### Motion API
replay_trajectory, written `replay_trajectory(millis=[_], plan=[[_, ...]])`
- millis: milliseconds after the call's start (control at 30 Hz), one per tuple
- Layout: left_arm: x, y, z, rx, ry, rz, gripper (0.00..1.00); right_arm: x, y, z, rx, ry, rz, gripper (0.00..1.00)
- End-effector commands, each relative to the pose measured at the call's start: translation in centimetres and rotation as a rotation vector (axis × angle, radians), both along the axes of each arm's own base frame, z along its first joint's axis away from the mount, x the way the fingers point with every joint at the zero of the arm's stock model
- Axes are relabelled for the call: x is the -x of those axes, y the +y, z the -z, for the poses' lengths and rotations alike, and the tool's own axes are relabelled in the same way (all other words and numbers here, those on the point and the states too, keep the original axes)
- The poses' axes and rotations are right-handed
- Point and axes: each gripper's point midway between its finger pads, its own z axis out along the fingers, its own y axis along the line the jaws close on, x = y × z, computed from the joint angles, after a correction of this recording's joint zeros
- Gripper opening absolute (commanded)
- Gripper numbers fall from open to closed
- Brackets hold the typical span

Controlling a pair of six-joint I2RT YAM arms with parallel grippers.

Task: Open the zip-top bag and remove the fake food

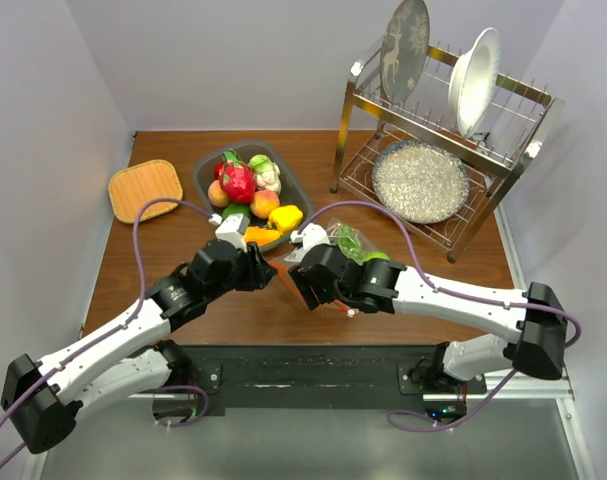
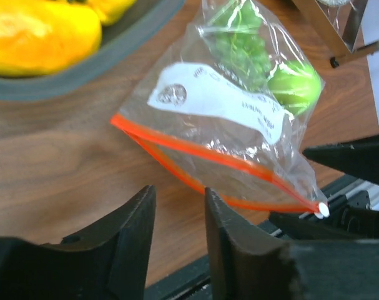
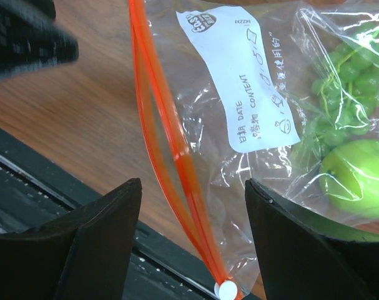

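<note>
- Far left, a woven mat (image 1: 145, 189) lies flat on the table (image 1: 313, 160).
- Next along, a grey tray (image 1: 205, 170) holds loose toy produce, with a red pepper (image 1: 238, 183) on top and a yellow pepper (image 1: 285, 217) at the near rim.
- Left tool (image 2: 180, 194): jaws narrow and nothing between them, poised just short of the bag's mouth.
- The zip-top bag (image 2: 220, 112) lies on the table between the two arms, just right of the tray. Its orange zip strip (image 3: 158, 125) gapes along part of its length, and the tracks meet at the white slider (image 3: 226, 289) by the table's near edge.
- The fake food (image 3: 354, 181) sits deep in the bag: a round green piece beside a bunch of green grapes (image 3: 339, 94).
- Right tool (image 3: 190, 187): jaws wide, straddling the strip's slider end and gripping nothing.
- Far right, a dish rack (image 1: 347, 125) carries two upright plates and a speckled dish (image 1: 420, 181).
</note>
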Motion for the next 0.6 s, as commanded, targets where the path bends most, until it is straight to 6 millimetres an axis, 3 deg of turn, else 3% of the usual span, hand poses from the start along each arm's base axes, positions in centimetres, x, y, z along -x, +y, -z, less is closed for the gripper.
replay_trajectory(millis=[0, 133, 267, 300, 433, 567], plan=[[0.7, -1.3, -0.6, 0.082, -0.006, -0.02, 0.36, -1.3, -0.2, -0.9, 0.082, -0.072, 0.048, 0.68], [1.8, -3.5, -0.5, 0.146, 0.005, 0.019, 0.3, -1.9, -0.6, -0.9, 0.107, -0.089, 0.104, 0.48], [1.6, -5.7, -0.7, 0.197, -0.002, 0.029, 0.26, -2.1, -0.2, -1.3, 0.094, -0.086, 0.117, 0.13], [1.3, -6.5, -1.7, 0.242, -0.03, 0.031, 0.24, -2.1, 0.1, -1.5, 0.084, -0.081, 0.117, 0.08], [1.0, -8.9, -2.0, 0.306, -0.041, 0.033, 0.2, -1.7, 1.0, -1.6, 0.047, -0.037, 0.125, 0.0], [-0.2, -10.1, 0.2, 0.289, -0.028, -0.021, 0.16, -0.9, 2.0, -2.1, -0.03, 0.009, 0.121, 0.0]])
